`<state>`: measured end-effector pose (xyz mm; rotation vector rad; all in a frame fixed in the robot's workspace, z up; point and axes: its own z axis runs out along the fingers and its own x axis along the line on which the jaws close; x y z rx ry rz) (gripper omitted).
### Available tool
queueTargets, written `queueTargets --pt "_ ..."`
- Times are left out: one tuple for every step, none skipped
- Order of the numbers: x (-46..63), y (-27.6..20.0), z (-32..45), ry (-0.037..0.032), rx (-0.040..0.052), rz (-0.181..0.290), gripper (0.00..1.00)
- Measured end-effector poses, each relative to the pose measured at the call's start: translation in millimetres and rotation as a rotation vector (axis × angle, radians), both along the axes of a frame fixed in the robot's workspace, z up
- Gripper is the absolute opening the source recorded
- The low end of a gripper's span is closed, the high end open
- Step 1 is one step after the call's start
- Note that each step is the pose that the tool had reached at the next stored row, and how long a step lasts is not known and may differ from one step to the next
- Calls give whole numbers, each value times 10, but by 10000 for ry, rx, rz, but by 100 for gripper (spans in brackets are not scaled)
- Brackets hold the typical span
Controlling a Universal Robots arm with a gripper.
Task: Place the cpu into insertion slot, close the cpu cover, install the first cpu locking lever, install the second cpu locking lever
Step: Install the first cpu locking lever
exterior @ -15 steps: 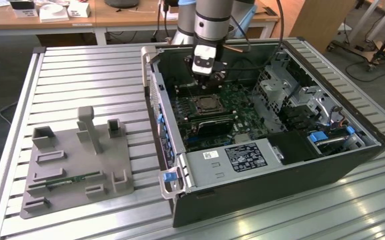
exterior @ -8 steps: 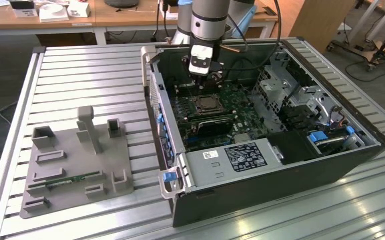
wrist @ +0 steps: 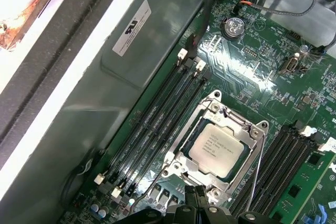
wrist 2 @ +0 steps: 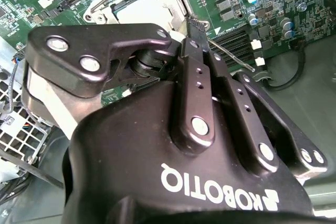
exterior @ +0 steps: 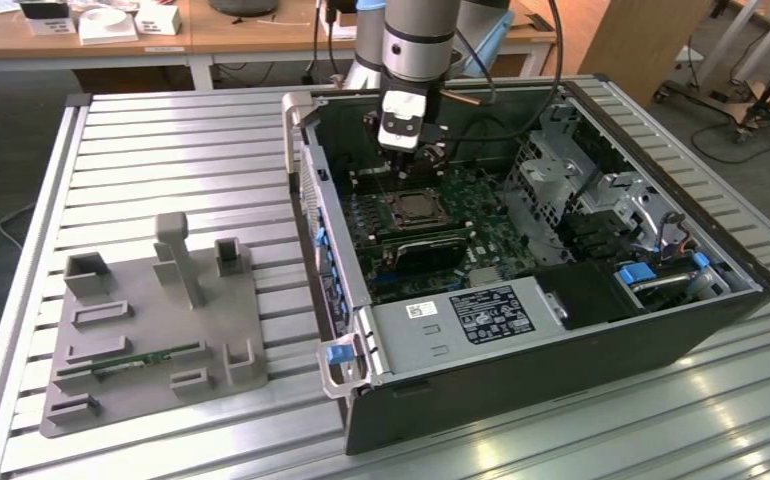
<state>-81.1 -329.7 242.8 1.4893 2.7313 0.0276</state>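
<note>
Jaws pinched shut near cpu cover (wrist: pixel 242 128); cpu (wrist: pixel 216 149) seated. Risk: I slip off the springy locking lever (wrist: pixel 257 174), gouging motherboard (wrist: pixel 252 77).

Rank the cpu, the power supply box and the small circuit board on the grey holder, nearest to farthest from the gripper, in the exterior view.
1. The cpu, close under the gripper, inside the case.
2. The power supply box, at the case's near end.
3. The small circuit board, outside it, at the exterior view's left.
</note>
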Motion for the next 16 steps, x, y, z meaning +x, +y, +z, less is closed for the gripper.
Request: queueTargets --pt "0 0 0 0 0 0 10" --pt "0 0 0 0 0 2 10" --pt "0 0 0 0 0 11 10" --pt "0 0 0 0 -1 45 10" --pt "0 0 0 0 0 107 10" --pt "-3 0 0 -1 1 208 10" --pt "-4 0 0 0 0 339 10" --pt "-6 0 0 0 0 470 10" --pt "-9 0 -1 0 0 588 10" --pt "-13 0 -1 0 0 704 10" --pt "-19 0 -1 -1 0 786 10" --pt "-30 0 -1 0 1 819 10" --pt "-41 0 0 0 0 834 10" --pt "-54 0 -1 -1 0 843 10" --pt "-72 0 0 1 -1 852 10" --pt "-92 0 1 1 -1 861 10"
